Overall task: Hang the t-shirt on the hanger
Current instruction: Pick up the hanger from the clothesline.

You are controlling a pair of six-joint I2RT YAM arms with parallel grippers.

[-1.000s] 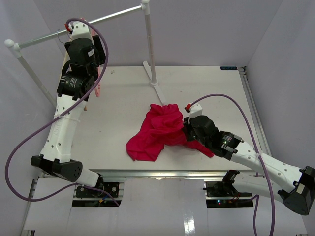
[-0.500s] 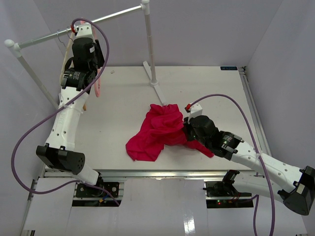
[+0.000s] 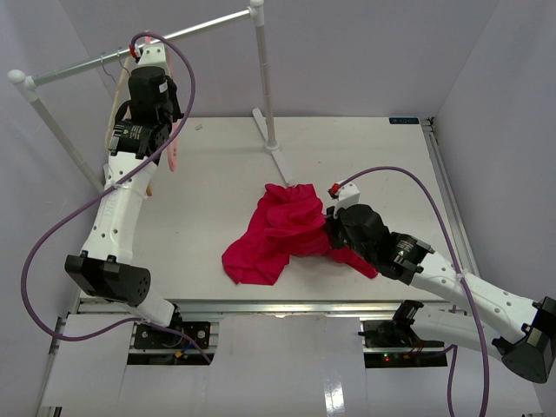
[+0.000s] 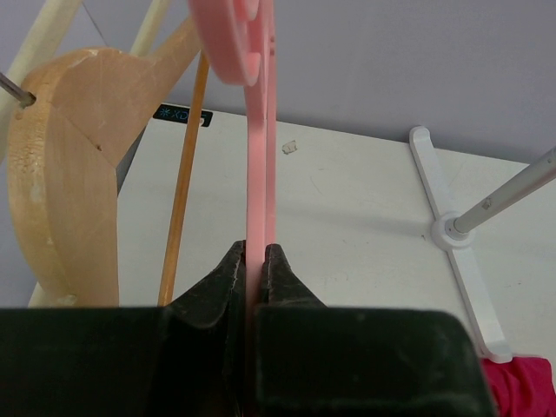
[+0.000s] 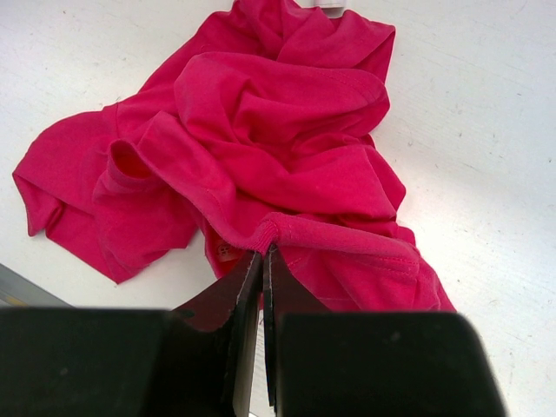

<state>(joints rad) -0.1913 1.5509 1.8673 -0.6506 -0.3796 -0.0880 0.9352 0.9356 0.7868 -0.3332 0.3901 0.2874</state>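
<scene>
At the far left, up by the rail (image 3: 87, 65), the left gripper (image 4: 256, 254) is clamped on the flat edge of the pink hanger (image 4: 261, 156), just beside a tan wooden hanger (image 4: 69, 174). To the right, the t-shirt (image 3: 278, 228) lies crumpled mid-table, and the right gripper (image 5: 262, 254) is closed on a fold of its hem. The step in hand looks like fetching the hanger, which next needs unhooking and carrying to the shirt's neck opening.
</scene>
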